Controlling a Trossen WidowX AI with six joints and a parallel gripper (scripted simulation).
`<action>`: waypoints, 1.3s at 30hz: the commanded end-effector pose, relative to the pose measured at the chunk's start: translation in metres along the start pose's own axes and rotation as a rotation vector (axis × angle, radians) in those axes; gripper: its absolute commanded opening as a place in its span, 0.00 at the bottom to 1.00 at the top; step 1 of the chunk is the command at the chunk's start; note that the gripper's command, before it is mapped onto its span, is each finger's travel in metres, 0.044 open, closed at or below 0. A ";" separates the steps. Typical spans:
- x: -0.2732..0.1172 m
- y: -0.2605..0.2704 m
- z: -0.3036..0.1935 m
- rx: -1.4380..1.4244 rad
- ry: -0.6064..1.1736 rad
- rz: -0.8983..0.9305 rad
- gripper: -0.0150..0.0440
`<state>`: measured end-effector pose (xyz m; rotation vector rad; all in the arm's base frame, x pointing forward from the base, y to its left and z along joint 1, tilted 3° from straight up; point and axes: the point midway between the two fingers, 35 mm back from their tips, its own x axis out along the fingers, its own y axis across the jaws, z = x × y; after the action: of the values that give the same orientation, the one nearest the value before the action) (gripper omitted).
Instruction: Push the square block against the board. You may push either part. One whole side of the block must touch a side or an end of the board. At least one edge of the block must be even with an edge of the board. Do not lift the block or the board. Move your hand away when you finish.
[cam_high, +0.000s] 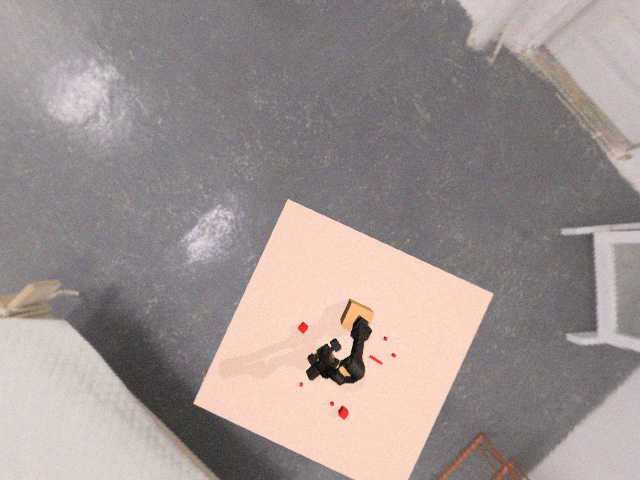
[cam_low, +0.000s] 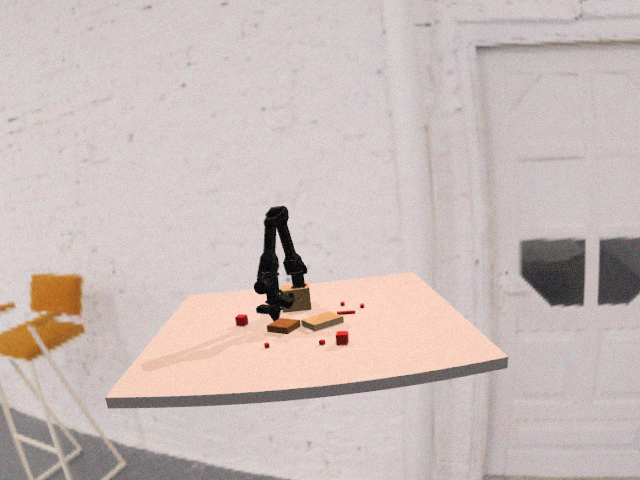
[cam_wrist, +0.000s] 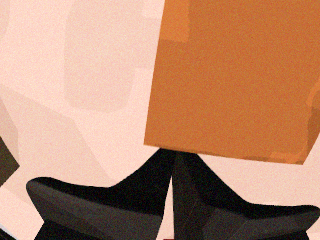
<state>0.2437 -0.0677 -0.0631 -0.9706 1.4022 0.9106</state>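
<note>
The orange-brown square block (cam_low: 283, 323) (cam_wrist: 230, 80) lies flat on the table. The light tan board (cam_low: 322, 320) (cam_high: 344, 370) lies flat to its right in the exterior view, with a narrow gap between their nearest parts. The board is not seen in the wrist view. My gripper (cam_low: 275, 316) (cam_wrist: 174, 144) is shut and empty, pointing down behind the block in the exterior view. In the wrist view its tips are right at the block's near edge, close to one corner; whether they touch it I cannot tell. In the top view the arm covers most of the block and board.
The arm's wooden base box (cam_high: 361, 310) (cam_low: 297, 299) stands behind. A red cube (cam_high: 302, 327) (cam_low: 241, 320) lies left of the gripper, another red cube (cam_high: 343, 412) (cam_low: 342, 337) in front of the board. Several tiny red pieces and a thin red bar (cam_high: 376, 359) (cam_low: 346, 312) lie around.
</note>
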 end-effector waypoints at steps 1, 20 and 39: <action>0.001 0.000 0.009 0.001 -0.005 0.006 0.25; 0.001 -0.003 0.040 0.001 -0.007 0.006 0.25; 0.000 -0.009 0.070 0.001 -0.009 0.005 0.25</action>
<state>0.2736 -0.0126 -0.0648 -0.9677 1.3961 0.9119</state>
